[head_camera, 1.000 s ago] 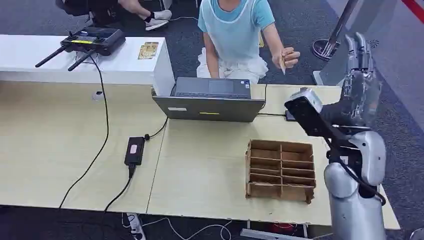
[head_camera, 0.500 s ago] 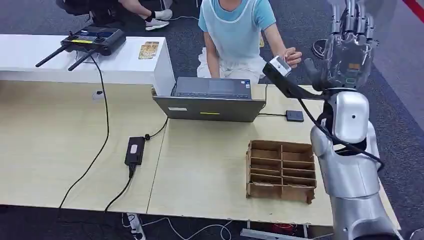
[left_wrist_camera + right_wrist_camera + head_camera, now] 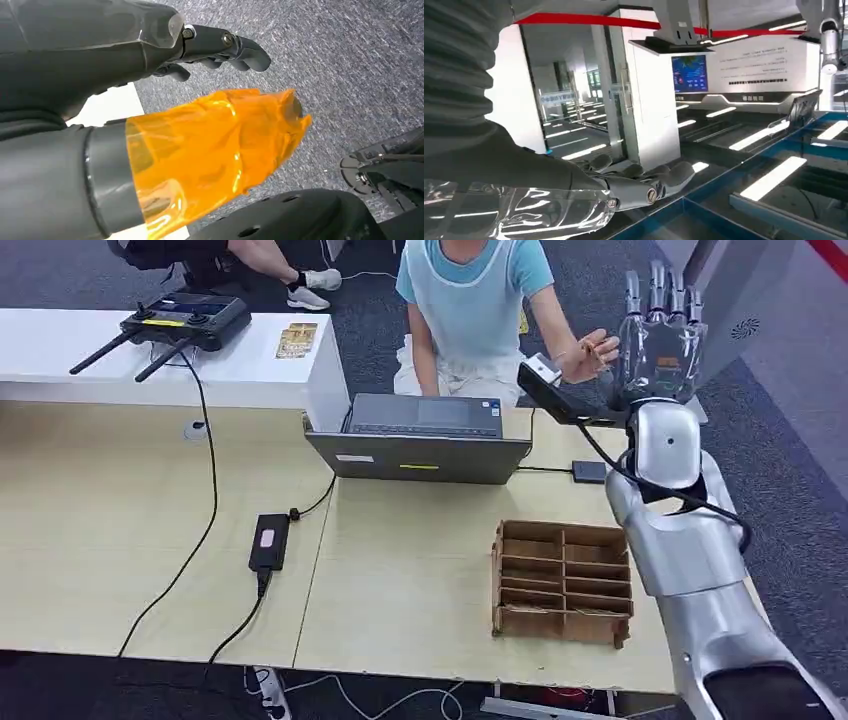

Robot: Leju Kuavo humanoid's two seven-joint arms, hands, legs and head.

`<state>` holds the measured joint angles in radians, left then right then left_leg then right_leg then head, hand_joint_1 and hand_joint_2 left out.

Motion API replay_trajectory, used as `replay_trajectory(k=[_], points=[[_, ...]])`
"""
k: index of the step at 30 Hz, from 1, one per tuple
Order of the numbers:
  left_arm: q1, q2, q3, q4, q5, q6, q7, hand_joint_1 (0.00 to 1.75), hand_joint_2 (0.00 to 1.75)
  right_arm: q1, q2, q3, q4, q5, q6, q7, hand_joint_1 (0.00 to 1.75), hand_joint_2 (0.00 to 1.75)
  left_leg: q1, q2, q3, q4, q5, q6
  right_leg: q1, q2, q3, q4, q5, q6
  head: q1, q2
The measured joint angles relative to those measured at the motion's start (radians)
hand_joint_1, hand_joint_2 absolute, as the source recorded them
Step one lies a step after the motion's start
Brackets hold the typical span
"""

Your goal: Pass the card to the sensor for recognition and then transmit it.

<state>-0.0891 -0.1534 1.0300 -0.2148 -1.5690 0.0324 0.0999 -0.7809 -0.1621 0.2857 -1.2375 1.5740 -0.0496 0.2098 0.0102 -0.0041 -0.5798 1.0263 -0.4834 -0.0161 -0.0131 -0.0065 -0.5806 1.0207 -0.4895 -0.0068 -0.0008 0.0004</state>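
The right hand (image 3: 660, 335) is raised high at the far right of the scene, its fingers straight, apart and holding nothing. A person's hand (image 3: 590, 352) reaches toward it from the far side of the surface (image 3: 420, 570), just beside it on the left. I cannot see the card clearly in that hand; it is too small to tell, so the place of the card is uncertain. The step in hand, as I judge it, is to receive the card from the person. To do it well, the right hand should be steady with the fingers apart until the card lies between thumb and fingers, then pinch near one edge so the flat face stays free for reading. The small dark sensor (image 3: 590, 472) lies on the surface right of the laptop (image 3: 420, 440), below the raised hand. The cardboard tray (image 3: 562, 582) stands nearer. The left hand (image 3: 210, 55) hangs over the floor, fingers open and holding nothing
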Motion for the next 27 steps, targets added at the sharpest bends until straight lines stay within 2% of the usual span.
replay_trajectory(k=[21,22,27], points=[[0.0,0.0,-0.019,0.0,0.0,-0.001,0.0,0.0,0.0,-0.01,0.01,0.007,0.085,0.0,-0.005,0.02,0.0,1.75,0.0,0.0,0.0,0.0,0.0,0.0,0.0,0.0,0.0,0.0,0.0,0.0,0.0,0.0],[0.0,0.0,-0.019,0.0,0.0,-0.001,0.0,0.0,0.0,-0.01,0.01,0.008,0.086,0.0,-0.004,0.019,1.75,1.75,0.0,0.0,0.0,0.0,0.0,0.0,0.0,0.0,0.0,0.0,0.0,0.0,0.0,0.0],[0.0,0.0,-0.019,0.0,0.0,-0.002,0.0,0.0,0.0,-0.01,0.01,0.009,0.097,0.0,-0.003,0.006,1.75,1.75,0.0,0.0,0.0,0.0,0.0,0.0,0.0,0.0,0.0,0.0,0.0,0.0,0.0,0.0]])
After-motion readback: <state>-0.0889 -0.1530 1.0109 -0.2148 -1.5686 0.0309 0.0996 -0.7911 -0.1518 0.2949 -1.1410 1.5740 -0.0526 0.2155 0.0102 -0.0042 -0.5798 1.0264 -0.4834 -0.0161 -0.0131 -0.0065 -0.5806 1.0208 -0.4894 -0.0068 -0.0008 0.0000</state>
